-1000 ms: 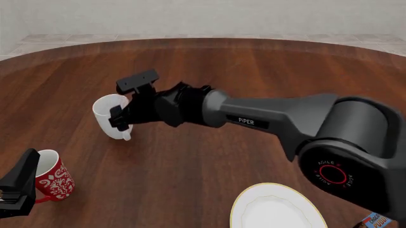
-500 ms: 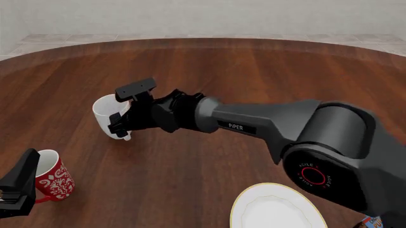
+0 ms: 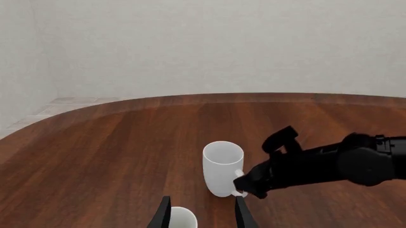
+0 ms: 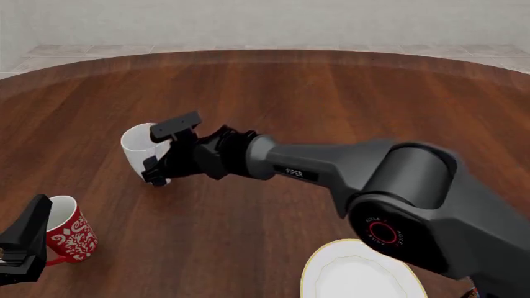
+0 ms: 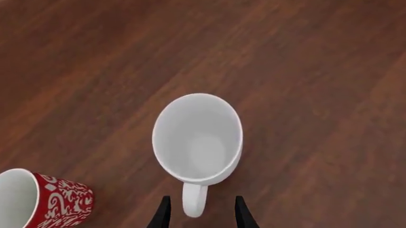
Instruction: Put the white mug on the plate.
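The white mug (image 4: pixel 138 148) stands upright on the wooden table at left centre, its handle (image 5: pixel 195 199) pointing toward my right arm. My right gripper (image 4: pixel 164 152) is open with one finger on each side of that handle, not touching it; in the right wrist view the right gripper (image 5: pixel 201 214) straddles the handle's end. The plate (image 4: pixel 356 276), white with a gold rim, lies at the near edge to the right, empty and partly cut off. My left gripper (image 4: pixel 25 245) hangs open at the near left. The left wrist view shows the white mug (image 3: pixel 222 171) with the right gripper (image 3: pixel 263 161) beside it.
A red mug with a white floral pattern (image 4: pixel 73 234) stands upright at the near left, right beside my left gripper's fingers (image 3: pixel 163 216). My right arm (image 4: pixel 398 186) stretches diagonally across the table's middle, passing above the plate's far side.
My right arm has reached further forward and lower, bringing the open gripper down around the white mug's handle. The mug, the red mug and the left arm have not moved.
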Action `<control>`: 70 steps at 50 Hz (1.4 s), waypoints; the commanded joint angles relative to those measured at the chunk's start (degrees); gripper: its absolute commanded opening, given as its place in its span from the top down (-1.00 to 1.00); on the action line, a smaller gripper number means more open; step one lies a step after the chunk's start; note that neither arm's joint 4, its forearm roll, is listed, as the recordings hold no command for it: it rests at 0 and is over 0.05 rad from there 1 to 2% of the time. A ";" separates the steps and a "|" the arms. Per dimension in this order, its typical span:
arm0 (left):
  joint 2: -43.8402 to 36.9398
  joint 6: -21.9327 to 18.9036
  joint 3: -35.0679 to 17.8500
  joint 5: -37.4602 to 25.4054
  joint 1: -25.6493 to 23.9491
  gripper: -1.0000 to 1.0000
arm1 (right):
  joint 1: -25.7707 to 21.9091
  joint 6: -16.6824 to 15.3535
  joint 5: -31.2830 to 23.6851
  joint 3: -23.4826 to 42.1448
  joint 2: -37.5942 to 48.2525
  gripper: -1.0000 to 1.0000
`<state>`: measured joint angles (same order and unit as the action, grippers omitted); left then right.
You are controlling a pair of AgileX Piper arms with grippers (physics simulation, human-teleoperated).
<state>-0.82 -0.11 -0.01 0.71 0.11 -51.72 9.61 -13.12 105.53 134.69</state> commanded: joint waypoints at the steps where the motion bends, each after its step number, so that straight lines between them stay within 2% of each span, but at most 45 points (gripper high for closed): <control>1: 0.22 -0.02 -0.03 -0.21 -0.04 -1.00 | -0.09 0.17 -0.65 1.43 1.67 -1.00; 18: 0.81 0.01 0.01 -1.61 -0.01 -1.00 | -1.17 0.95 -0.78 1.98 3.27 -1.00; 40: 0.81 -0.13 0.01 -1.55 -1.68 -1.00 | -1.30 0.41 -1.10 2.91 3.86 -1.00; 41: 0.81 -0.19 0.01 -1.49 -1.92 -1.00 | -1.24 0.32 -1.15 3.14 3.99 1.00; 59: 0.81 -0.15 0.01 -1.53 -2.56 -1.00 | -0.60 -1.22 -1.95 4.15 4.24 1.00; 70: 0.78 -1.01 0.01 -0.56 -2.70 -1.00 | -0.59 -3.41 -2.78 2.85 1.67 1.00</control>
<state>-0.23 -0.32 0.00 -0.53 -2.34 -52.45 7.33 -15.43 108.97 138.06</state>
